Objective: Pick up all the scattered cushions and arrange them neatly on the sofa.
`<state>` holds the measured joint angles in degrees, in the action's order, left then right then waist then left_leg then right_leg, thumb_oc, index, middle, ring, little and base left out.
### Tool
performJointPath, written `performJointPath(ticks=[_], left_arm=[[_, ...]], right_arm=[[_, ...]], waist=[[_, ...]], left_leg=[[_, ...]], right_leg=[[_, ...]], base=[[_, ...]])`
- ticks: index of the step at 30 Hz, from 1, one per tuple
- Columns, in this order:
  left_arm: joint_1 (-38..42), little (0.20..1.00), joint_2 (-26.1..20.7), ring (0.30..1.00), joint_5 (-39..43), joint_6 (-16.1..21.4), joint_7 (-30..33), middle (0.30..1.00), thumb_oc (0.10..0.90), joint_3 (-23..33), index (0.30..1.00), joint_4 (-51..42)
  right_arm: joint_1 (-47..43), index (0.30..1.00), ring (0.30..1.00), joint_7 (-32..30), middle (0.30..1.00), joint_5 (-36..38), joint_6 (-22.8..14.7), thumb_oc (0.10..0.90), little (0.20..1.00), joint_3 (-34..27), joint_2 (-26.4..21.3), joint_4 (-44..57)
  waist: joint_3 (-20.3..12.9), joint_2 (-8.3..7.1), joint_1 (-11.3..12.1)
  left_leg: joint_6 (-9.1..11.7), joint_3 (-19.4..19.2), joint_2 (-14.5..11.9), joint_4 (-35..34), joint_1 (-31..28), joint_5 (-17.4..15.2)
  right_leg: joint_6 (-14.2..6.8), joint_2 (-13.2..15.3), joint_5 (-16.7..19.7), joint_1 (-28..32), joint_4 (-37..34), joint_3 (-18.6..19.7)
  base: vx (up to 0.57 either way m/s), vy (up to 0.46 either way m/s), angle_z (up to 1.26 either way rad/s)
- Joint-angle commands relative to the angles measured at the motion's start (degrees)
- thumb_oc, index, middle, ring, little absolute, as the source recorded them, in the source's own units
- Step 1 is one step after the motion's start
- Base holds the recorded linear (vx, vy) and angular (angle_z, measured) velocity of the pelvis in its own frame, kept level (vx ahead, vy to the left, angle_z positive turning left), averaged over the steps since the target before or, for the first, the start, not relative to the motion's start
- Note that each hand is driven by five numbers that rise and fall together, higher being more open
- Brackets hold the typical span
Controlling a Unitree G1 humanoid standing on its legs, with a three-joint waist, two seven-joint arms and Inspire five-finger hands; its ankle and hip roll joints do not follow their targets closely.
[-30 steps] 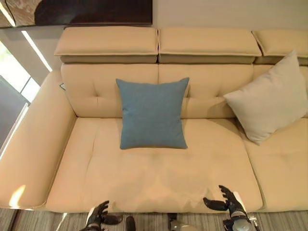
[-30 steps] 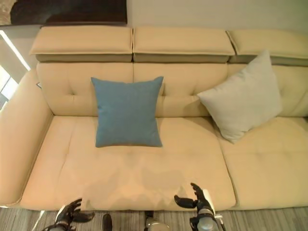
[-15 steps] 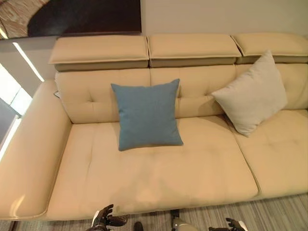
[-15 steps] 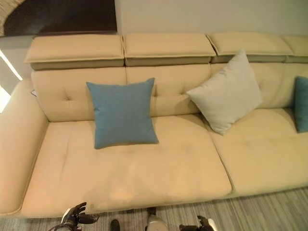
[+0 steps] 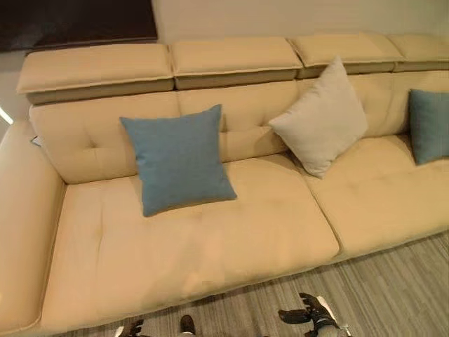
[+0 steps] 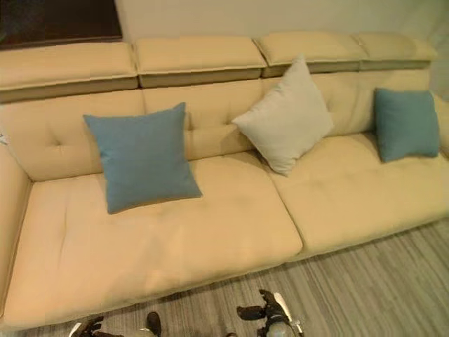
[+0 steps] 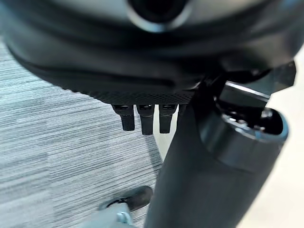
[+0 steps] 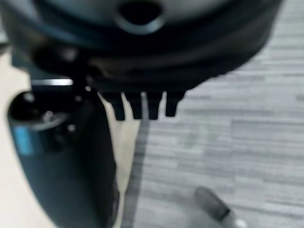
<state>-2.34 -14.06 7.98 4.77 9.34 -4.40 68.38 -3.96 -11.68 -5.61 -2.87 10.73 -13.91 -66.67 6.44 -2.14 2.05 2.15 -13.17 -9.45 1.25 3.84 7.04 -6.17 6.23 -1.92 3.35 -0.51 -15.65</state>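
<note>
Now three cushions (image 6: 142,156) lean on the sofa (image 6: 161,239) — hands empty.

Three cushions stand on the sofa (image 6: 161,239), each leaning against its backrest. The left cushion (image 6: 142,156) sits on the left seat, the middle cushion (image 6: 284,116) stands on one corner over the seam between the seats, and the right cushion (image 6: 405,123) is on the right seat. Carpeted floor (image 6: 365,288) lies before the sofa.

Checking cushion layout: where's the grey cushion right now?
In the head views, the grey cushion leans corner-up against the sofa backrest, between the large blue cushion on its left and the smaller blue cushion on its right.
</note>
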Motion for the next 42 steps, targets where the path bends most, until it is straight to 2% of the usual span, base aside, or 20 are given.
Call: performJointPath(ticks=[1, 2, 3, 6, 7, 10, 12, 16, 17, 18, 21, 24, 28, 30, 33, 34, 35, 37, 39, 42], left_arm=[[3.27, 0.900, -0.35, 0.900, -0.64, 1.34, -0.04, 0.900, 0.800, -2.19, 0.900, -1.91], [3.28, 0.900, -0.34, 0.900, -0.64, 1.34, -0.04, 0.900, 0.800, -2.20, 0.900, -1.91], [4.15, 0.900, 0.22, 0.900, -0.27, 1.39, -0.07, 0.900, 0.800, -3.17, 0.900, -2.17], [4.30, 0.900, 1.40, 0.900, 0.57, 1.42, -0.10, 0.900, 0.800, -3.42, 0.900, -1.85], [4.45, 0.900, 1.87, 0.900, 0.53, 1.42, -0.25, 0.900, 0.800, -3.80, 0.900, -1.47], [4.70, 0.900, 2.22, 0.900, -0.48, 0.95, -0.07, 0.900, 0.800, -4.34, 0.900, -0.82], [6.19, 0.900, 1.23, 0.900, -3.11, 0.74, 0.33, 0.900, 0.800, -6.10, 0.900, -0.30], [6.77, 0.900, 0.41, 0.900, -3.84, 0.59, 0.29, 0.900, 0.800, -6.40, 0.900, -0.24], [6.65, 0.900, 0.01, 0.900, -4.23, 0.41, 0.34, 0.900, 0.800, -6.06, 0.900, 0.29], [6.66, 0.900, 0.02, 0.900, -4.23, 0.42, 0.34, 0.900, 0.800, -6.06, 0.900, 0.30], [6.44, 0.900, -0.36, 0.900, -5.00, -0.03, 0.17, 0.900, 0.800, -5.47, 0.900, 1.31], [6.24, 0.900, -0.71, 0.900, -6.04, -0.11, 0.04, 0.900, 0.800, -5.23, 0.900, 2.05], [6.14, 0.900, -0.19, 0.900, -5.84, -0.21, 0.33, 0.900, 0.800, -5.38, 0.900, 2.41], [6.34, 0.900, 0.38, 0.900, -5.73, -0.06, 0.44, 0.900, 0.800, -5.67, 0.900, 2.34], [6.63, 0.900, 1.54, 0.900, -4.62, 0.17, 0.53, 0.900, 0.800, -6.13, 0.900, 0.84], [6.74, 0.900, 1.85, 0.900, -3.94, 0.33, 0.76, 0.900, 0.800, -6.30, 0.900, 0.21], [7.06, 0.900, 2.12, 0.900, -3.44, 0.41, 0.80, 0.900, 0.800, -6.88, 0.900, -0.01], [7.09, 0.900, 2.24, 0.900, -3.70, 0.31, 0.87, 0.900, 0.800, -7.26, 0.900, -0.03], [6.93, 0.900, 2.20, 0.900, -4.37, -0.18, 1.04, 0.900, 0.800, -7.44, 0.900, 0.40], [7.04, 0.900, 2.04, 0.900, -4.00, 0.02, 1.19, 0.900, 0.800, -7.75, 0.900, 0.34]], right_arm=[[0.04, 0.900, 0.900, -2.79, 0.900, 1.91, -0.08, 0.800, 0.900, -0.48, -3.50, -0.50], [0.04, 0.900, 0.900, -2.79, 0.900, 1.91, -0.07, 0.800, 0.900, -0.49, -3.50, -0.50], [-0.14, 0.900, 0.900, -3.38, 0.900, 2.60, -0.07, 0.800, 0.900, -0.75, -3.90, -1.14], [-0.01, 0.900, 0.900, -3.60, 0.900, 2.95, -0.22, 0.800, 0.900, -1.21, -4.22, -2.02], [0.32, 0.900, 0.900, -3.50, 0.900, 3.09, -0.01, 0.800, 0.900, -1.47, -4.55, -2.54], [0.31, 0.900, 0.900, -3.73, 0.900, 3.09, 0.11, 0.800, 0.900, -1.73, -4.60, -2.93], [0.14, 0.900, 0.900, -3.96, 0.900, 3.24, 0.42, 0.800, 0.900, -1.37, -4.04, -3.21], [0.21, 0.900, 0.900, -3.58, 0.900, 2.97, 0.85, 0.800, 0.900, -0.56, -3.16, -4.01], [-0.08, 0.900, 0.900, -3.50, 0.900, 2.66, 0.93, 0.800, 0.900, -0.29, -2.90, -4.45], [-0.07, 0.900, 0.900, -3.50, 0.900, 2.65, 0.93, 0.800, 0.900, -0.30, -2.91, -4.45], [-0.51, 0.900, 0.900, -3.37, 0.900, 2.47, 0.76, 0.800, 0.900, -0.13, -2.64, -4.48], [-0.40, 0.900, 0.900, -3.36, 0.900, 2.47, 0.60, 0.800, 0.900, -0.25, -2.83, -4.34], [-0.58, 0.900, 0.900, -3.52, 0.900, 2.70, 0.81, 0.800, 0.900, 0.15, -2.84, -4.17], [-0.44, 0.900, 0.900, -3.67, 0.900, 3.24, 0.48, 0.800, 0.900, -0.12, -3.05, -4.00], [-0.61, 0.900, 0.900, -4.16, 0.900, 3.93, 0.44, 0.800, 0.900, -0.25, -3.57, -4.06], [-0.75, 0.900, 0.900, -4.39, 0.900, 4.14, 0.41, 0.800, 0.900, -0.17, -3.55, -4.02], [-0.96, 0.900, 0.900, -4.63, 0.900, 4.29, 0.54, 0.800, 0.900, 0.04, -3.42, -4.04], [-0.87, 0.900, 0.900, -4.64, 0.900, 4.12, 0.56, 0.800, 0.900, 0.42, -3.28, -4.10], [-0.68, 0.900, 0.900, -4.86, 0.900, 3.66, 0.64, 0.800, 0.900, 1.13, -3.15, -4.18], [-0.57, 0.900, 0.900, -5.10, 0.900, 4.15, 0.85, 0.800, 0.900, 1.49, -2.97, -4.70]], waist=[[1.69, -2.71, -1.87], [1.73, -2.69, -1.85], [2.55, -2.79, -1.85], [2.31, -2.90, -1.91], [1.98, -2.39, -2.06], [1.69, -1.80, -2.81], [2.27, -2.02, -4.02], [2.74, -2.31, -3.87], [3.23, -2.18, -3.24], [3.32, -2.18, -3.20], [3.19, -1.61, -1.97], [2.66, -1.68, -1.41], [2.01, -1.70, -1.29], [1.92, -1.53, -1.73], [2.90, -1.66, -1.96], [3.70, -1.41, -1.60], [3.97, -1.84, -1.20], [3.94, -2.11, -0.82], [3.87, -1.91, 0.28], [4.24, -1.44, 1.68]], left_leg=[[0.55, 3.80, 5.45, 3.18, 3.51, -7.98], [0.56, 3.81, 5.42, 3.30, 3.55, -8.04], [0.63, 7.89, 7.31, 5.84, 3.57, -9.84], [0.12, 13.79, 11.38, 7.94, 2.02, -13.80], [-0.41, 16.67, 13.25, 7.98, 1.38, -14.97], [-1.48, 16.39, 13.38, 5.80, 0.00, -15.20], [-2.36, 15.70, 13.53, 4.76, 0.37, -14.57], [-3.24, 13.87, 13.07, 2.70, -0.20, -13.70], [-3.38, 11.89, 12.05, 1.62, -0.72, -13.18], [-3.38, 11.86, 12.04, 1.57, -0.85, -13.20], [-3.08, 8.65, 10.40, 0.05, -1.97, -12.58], [-3.08, 6.37, 9.89, -0.08, -2.97, -12.87], [-2.44, 5.86, 9.80, 0.85, -3.01, -13.06], [-1.63, 5.78, 9.35, 4.02, -2.76, -14.38], [-0.37, 5.08, 8.03, 13.65, -0.07, -15.71], [0.25, 5.92, 7.64, 17.28, 1.21, -14.76], [0.28, 7.10, 8.66, 17.84, 4.36, -14.04], [-0.11, 7.26, 9.32, 16.62, 5.99, -14.29], [-0.63, 7.63, 10.35, 11.73, 8.66, -10.90], [0.35, 8.15, 10.74, 7.33, 11.43, -6.31]], right_leg=[[-0.09, -1.24, -2.99, -2.90, 1.68, 3.32], [-0.08, -1.26, -2.99, -2.88, 1.69, 3.31], [0.46, -1.40, -2.39, -3.27, 1.61, 4.75], [0.27, -1.60, -0.41, -4.00, 0.28, 8.20], [-0.04, -2.12, 0.48, -5.13, 0.05, 10.61], [-0.49, -2.45, 1.29, -6.42, 0.71, 12.62], [-1.38, -2.54, 2.62, -10.25, 2.77, 14.24], [-2.06, -2.56, 3.04, -12.44, 4.57, 13.83], [-2.32, -1.26, 3.00, -13.33, 6.14, 9.50], [-2.32, -1.27, 2.93, -13.27, 6.22, 9.54], [-1.17, 1.60, 1.37, -12.10, 7.28, -0.39], [-0.90, 1.94, 0.14, -8.99, 6.47, -2.80], [-0.54, 0.59, 0.40, -8.36, 3.98, -0.51], [-0.03, -0.03, 0.29, -7.14, 2.43, -0.06], [0.93, -0.49, -0.52, -4.85, 0.56, -0.04], [1.34, -1.10, -0.72, -3.77, 0.01, 0.61], [1.39, -0.95, -0.99, -3.05, -0.97, 0.67], [1.23, -1.00, -1.23, -2.37, -1.32, 0.84], [1.35, -2.80, -2.37, -0.51, -1.61, 2.00], [1.83, -5.07, -3.99, 1.52, -1.62, 3.70]], base=[[-0.19, -0.114, 0.00], [-0.26, -0.080, -0.12], [-0.16, -0.002, -0.46], [-0.15, 0.039, -0.86], [-0.10, 0.075, -0.97], [-0.06, 0.106, -0.78], [-0.16, 0.132, -0.51], [-0.11, 0.071, -0.77], [-0.10, 0.029, -0.91], [-0.11, 0.002, -1.05], [-0.06, -0.042, -0.91], [0.00, -0.105, -0.54], [0.07, -0.157, -0.42], [0.08, -0.143, -0.20], [0.07, -0.139, -0.03], [0.12, -0.152, -0.15], [0.08, -0.098, -0.21], [0.16, -0.077, -0.29], [0.28, -0.085, -0.27], [0.16, -0.050, -0.07]])
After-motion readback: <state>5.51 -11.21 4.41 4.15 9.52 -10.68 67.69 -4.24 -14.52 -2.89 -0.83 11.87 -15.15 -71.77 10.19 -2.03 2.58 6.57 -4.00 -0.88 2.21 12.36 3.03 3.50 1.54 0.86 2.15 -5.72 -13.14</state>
